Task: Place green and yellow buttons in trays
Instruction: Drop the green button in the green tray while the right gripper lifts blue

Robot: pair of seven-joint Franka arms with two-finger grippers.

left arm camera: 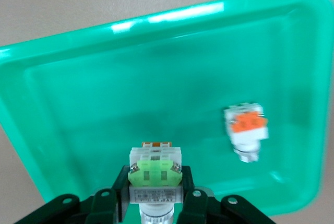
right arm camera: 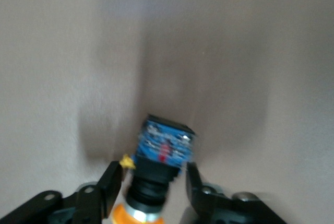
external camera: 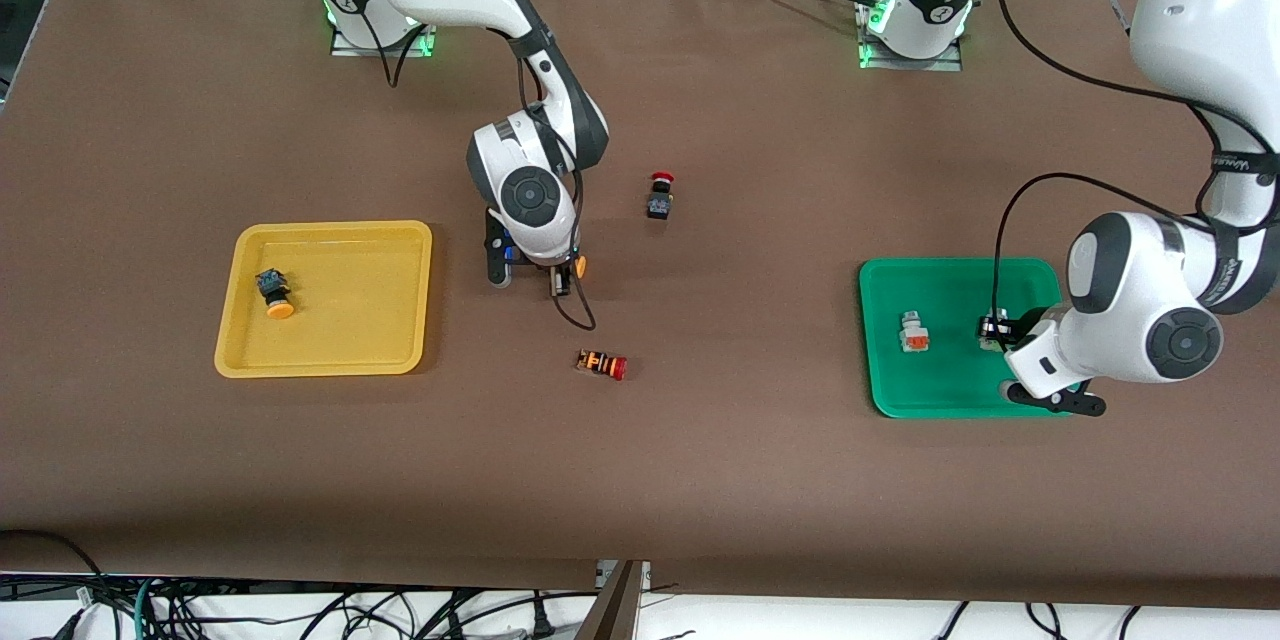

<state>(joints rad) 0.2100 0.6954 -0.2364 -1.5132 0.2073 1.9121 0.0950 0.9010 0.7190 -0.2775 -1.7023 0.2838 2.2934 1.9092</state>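
1. The right gripper (external camera: 530, 278) is down on the brown table (external camera: 750, 480), in the middle of the front view. It stands beside the yellow rectangular plastic tray (external camera: 330, 228).
2. Its fingers (right arm camera: 116, 182) stand apart around a blue-bodied push-button with a yellow-orange cap (right arm camera: 164, 143). They are close to its body, with a gap showing at one side. The button lies on the table.
3. The left gripper (external camera: 1000, 332) is over the green rectangular plastic tray (external camera: 880, 390) at the left arm's end of the table.
4. Its fingers (left arm camera: 122, 187) are clamped on a pale grey square-bodied button with a green face (left arm camera: 155, 169), held above the tray floor.
5. A second pale grey button, orange-faced (external camera: 912, 332), lies in the green tray.
6. Another blue-bodied button with a yellow-orange cap (external camera: 274, 292) lies on its side in the yellow tray.
7. A black button with a red mushroom cap (external camera: 660, 195) stands just above the frame's centre.
8. A red-tipped cylinder with orange stripes (external camera: 602, 364) lies below the centre, nearer the front camera than the right gripper.
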